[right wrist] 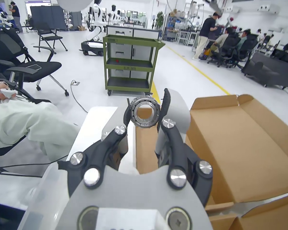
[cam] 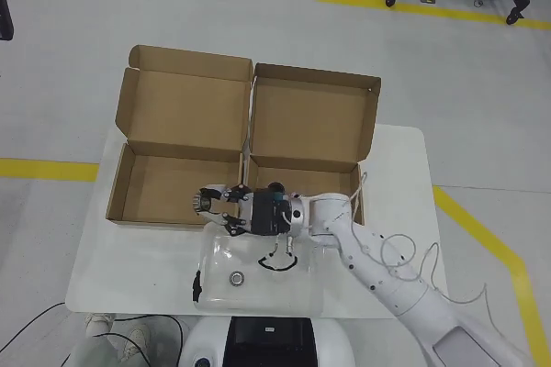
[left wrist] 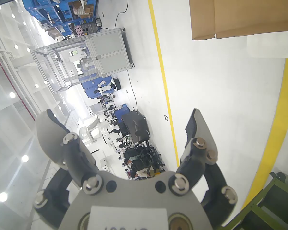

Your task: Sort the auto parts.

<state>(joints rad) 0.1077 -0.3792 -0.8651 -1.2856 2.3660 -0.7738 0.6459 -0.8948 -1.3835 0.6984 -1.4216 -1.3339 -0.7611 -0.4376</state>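
Over the near right corner of the left cardboard box [cam: 165, 188], my right gripper [right wrist: 145, 111] holds a metal roller bearing [right wrist: 144, 118], fingers pinched narrow on its two sides with the ring's bore facing the wrist camera. Both boxes sit side by side with lids up on the white table [cam: 395, 165], the right cardboard box [cam: 303, 176] touching the left one. Nearer the robot stands a clear bin [cam: 225, 257], and in it I see a small ring [cam: 237, 277]. My left gripper [left wrist: 121, 116] is spread wide with nothing between its fingers, aimed past a box flap at the floor.
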